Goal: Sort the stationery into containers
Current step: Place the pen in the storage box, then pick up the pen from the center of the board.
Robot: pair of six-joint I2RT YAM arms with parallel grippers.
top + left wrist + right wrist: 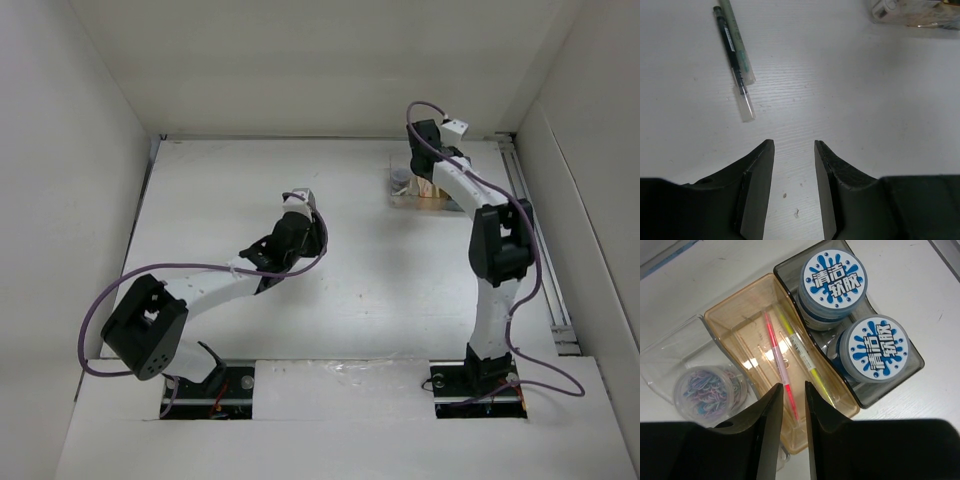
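Note:
In the left wrist view a dark pen (731, 50) and a pale green pen (740, 42) lie side by side on the white table. My left gripper (794, 145) is open and empty, just short of them and to their right. It also shows in the top view (298, 212). My right gripper (794, 386) hangs over the organiser tray (735, 315), and its jaws are slightly apart with nothing between them. A red pen (776, 355) and a yellow pen (801, 352) lie in the tan middle section. Two jars with blue-and-white lids (834, 282) (875, 347) fill the dark grey section. A round pot of coloured clips (707, 392) sits in the clear section.
The organiser (418, 187) stands at the back right of the table, under my right arm (495, 240); its corner shows in the left wrist view (915, 12). White walls enclose the table, with a rail (535, 230) along the right side.

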